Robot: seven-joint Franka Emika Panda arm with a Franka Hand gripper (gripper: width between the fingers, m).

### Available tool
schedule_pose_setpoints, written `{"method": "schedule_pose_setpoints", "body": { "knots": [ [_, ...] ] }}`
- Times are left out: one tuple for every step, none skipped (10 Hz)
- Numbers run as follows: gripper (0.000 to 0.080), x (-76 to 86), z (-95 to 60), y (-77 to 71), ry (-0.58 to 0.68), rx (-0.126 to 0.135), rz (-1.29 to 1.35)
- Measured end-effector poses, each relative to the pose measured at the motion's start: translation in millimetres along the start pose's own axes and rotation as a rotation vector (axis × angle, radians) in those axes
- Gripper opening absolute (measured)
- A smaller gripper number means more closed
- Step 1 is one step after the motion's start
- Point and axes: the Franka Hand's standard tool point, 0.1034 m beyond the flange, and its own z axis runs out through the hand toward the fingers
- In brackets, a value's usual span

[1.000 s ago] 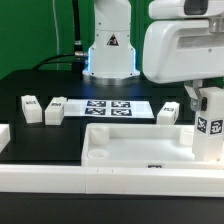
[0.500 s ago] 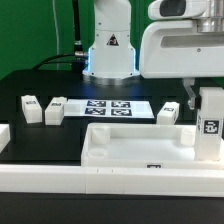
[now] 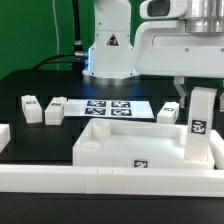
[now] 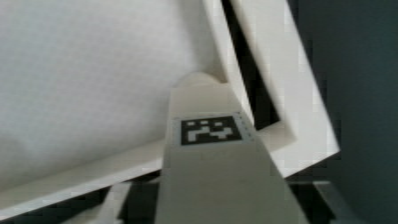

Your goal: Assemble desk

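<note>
The white tray-like tabletop (image 3: 120,140) lies in front of the marker board, hollow side up, with a tag on its near rim. My gripper (image 3: 197,90) is shut on a white block leg (image 3: 200,128), which stands upright over the tabletop's corner at the exterior view's right, its tag facing the camera. In the wrist view the leg (image 4: 217,150) runs out from between my dark fingers (image 4: 324,203) and its tip sits over the tabletop's rim (image 4: 267,70) at the corner. Whether the leg touches the corner I cannot tell.
Two loose legs (image 3: 32,108) (image 3: 56,108) stand at the exterior view's left and a third (image 3: 168,113) at its right. The marker board (image 3: 108,108) lies behind the tabletop. A long white rail (image 3: 100,182) runs along the front; the robot base (image 3: 108,50) stands behind.
The gripper and the held leg have moved toward the exterior view's left. The tabletop has shifted and turned a little, its rim tag moving left.
</note>
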Motion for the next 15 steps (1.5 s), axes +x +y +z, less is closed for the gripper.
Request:
{"method": "schedule_pose_setpoints", "body": {
  "knots": [
    [0.0295,0.4,0.3,0.5,0.000,0.000,0.017],
    [0.0412,-0.5,0.7,-0.3,-0.001,0.001,0.013],
    [0.0412,-0.5,0.9,-0.2,-0.001,0.001,0.011],
    [0.0592,-0.6,1.0,-0.3,-0.001,0.001,0.011],
    [0.0639,-1.3,-0.7,-1.4,0.000,0.003,0.003],
    [0.0639,-3.8,-8.9,-3.3,0.005,0.011,-0.016],
    [0.0648,-9.3,-19.7,-0.4,0.004,0.024,-0.029],
    [0.0648,-15.3,-28.0,5.0,0.003,0.026,-0.048],
    [0.0649,-21.3,-32.7,14.7,0.007,0.034,-0.101],
    [0.0649,-26.2,-32.4,21.1,0.006,0.039,-0.097],
    [0.0649,-26.0,-31.9,19.6,0.006,0.039,-0.099],
    [0.0649,-25.9,-31.7,19.2,0.006,0.039,-0.099],
    [0.0649,-26.1,-31.4,19.3,0.006,0.039,-0.100],
    [0.0649,-26.2,-31.2,19.3,0.005,0.039,-0.100],
    [0.0649,-27.0,-31.0,19.2,0.005,0.039,-0.101]
  ]
}}
